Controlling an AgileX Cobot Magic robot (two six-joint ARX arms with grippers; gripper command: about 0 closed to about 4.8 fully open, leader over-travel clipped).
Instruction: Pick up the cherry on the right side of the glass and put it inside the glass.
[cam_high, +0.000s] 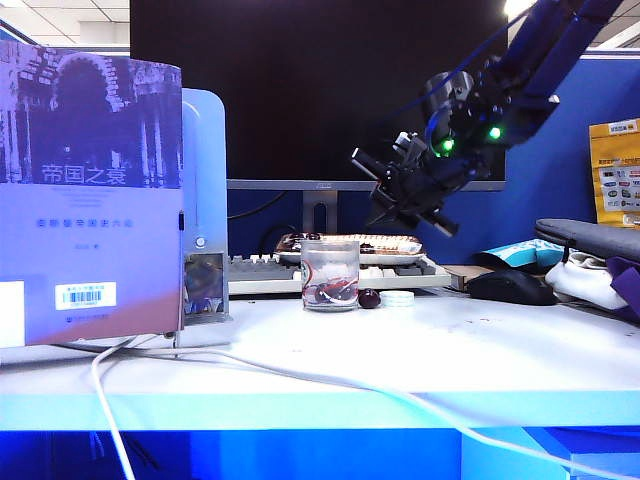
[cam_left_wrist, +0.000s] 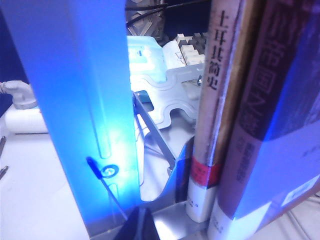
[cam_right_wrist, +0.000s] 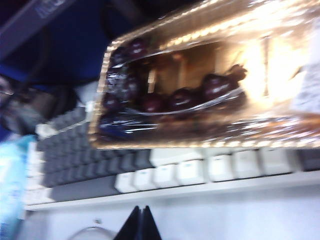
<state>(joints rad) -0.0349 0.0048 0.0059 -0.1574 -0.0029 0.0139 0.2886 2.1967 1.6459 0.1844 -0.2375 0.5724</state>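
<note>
While the white cable (cam_high: 300, 378) trails loosely across the tabletop's (cam_high: 480, 350) near edge, the working things sit farther back, toward the middle of its far edge. The glass (cam_high: 330, 273) stands upright there, with what look like dark red fruits already lying in its bottom. Just beside it on the right, touching or nearly touching its base, rests the cherry (cam_high: 369, 298), and a flat white disc (cam_high: 397, 298) lies just beyond that. Placed so close to the glass, the cherry probably needs a careful approach from above or from the right so the fingers do not knock the tumbler.

At the left end, books (cam_high: 90, 190) lean in a pale-blue stand (cam_high: 205, 215). The left gripper (cam_left_wrist: 140, 225) is parked right against that stand, only its dark tip showing at the frame's edge; it is closed and empty.

Behind the glass lies a keyboard (cam_right_wrist: 165, 172) with a gold tray (cam_right_wrist: 200, 135) of more cherries resting on it, under wrap. The right gripper (cam_right_wrist: 139, 224) hangs in the air above and behind the glass, fingers pressed together and empty, tilted down toward the tray and keyboard, not yet over the cherry. It would have to part its fingers before descending.
</note>
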